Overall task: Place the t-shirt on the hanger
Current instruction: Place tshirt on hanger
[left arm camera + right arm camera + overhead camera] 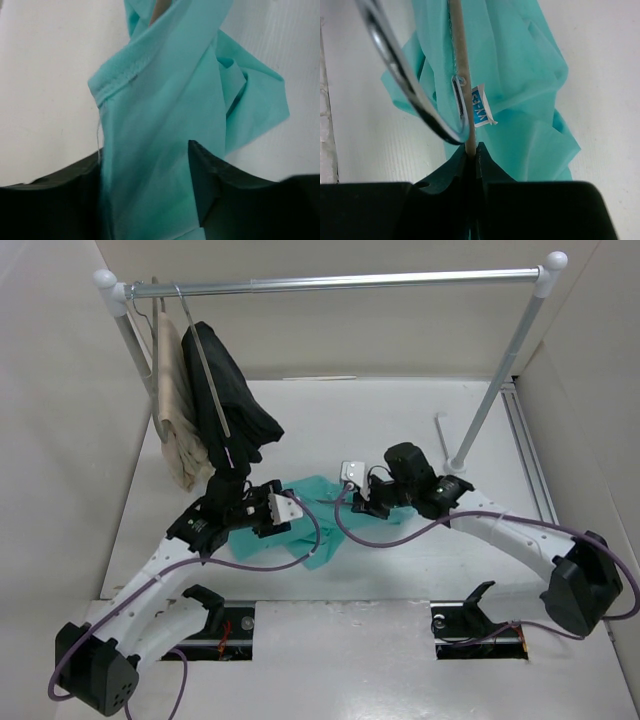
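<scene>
hanger (456, 40): bar runs straight away from right gripper (472, 147), hook curls left | right gripper: pinching bar | t-shirt (520, 60): crumpled on table (600, 75) between arms | left gripper (145, 165): spread, cloth between jaws, contact unclear

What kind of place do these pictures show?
Probably a robot test cell: white walls, left arm and right arm bolted at the table edge, clothes rail holding a black garment.

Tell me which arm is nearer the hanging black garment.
Left. The left fingers sit close by the black garment; the right fingers are across the teal cotton t-shirt.
</scene>
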`<state>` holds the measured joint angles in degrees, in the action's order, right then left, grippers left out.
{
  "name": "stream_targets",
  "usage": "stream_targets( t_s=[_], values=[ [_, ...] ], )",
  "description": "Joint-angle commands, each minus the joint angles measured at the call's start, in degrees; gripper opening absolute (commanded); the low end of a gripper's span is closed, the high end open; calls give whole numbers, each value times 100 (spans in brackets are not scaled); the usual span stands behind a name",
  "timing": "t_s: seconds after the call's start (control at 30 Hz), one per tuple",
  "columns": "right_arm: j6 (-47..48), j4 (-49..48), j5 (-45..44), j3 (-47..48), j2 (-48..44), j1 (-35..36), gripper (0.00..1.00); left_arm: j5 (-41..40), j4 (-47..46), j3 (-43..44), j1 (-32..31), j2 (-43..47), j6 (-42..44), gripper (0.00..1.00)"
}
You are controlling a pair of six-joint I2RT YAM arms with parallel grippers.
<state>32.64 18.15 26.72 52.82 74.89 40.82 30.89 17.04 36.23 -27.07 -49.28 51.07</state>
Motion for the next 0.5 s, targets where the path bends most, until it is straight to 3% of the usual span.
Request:
stream_targets(
  t_s=[0.0,0.13,0.27,0.47],
  values=[
    [-311,12,-246,396,-501,-363,0,-189,-261,42,-44,330,-412,54],
    [-522,495,-317,825,-555,-618,0,-75,-1086,-27,-44,1207,-624,82],
    [-767,812,-378,1256,-660,-724,0,-22,-1335,102,-44,1587,-1195,89],
    [-1190,1488,-808,2012,-713,-1040,0,706,-1599,288,-44,1546,-1425,90]
  ],
)
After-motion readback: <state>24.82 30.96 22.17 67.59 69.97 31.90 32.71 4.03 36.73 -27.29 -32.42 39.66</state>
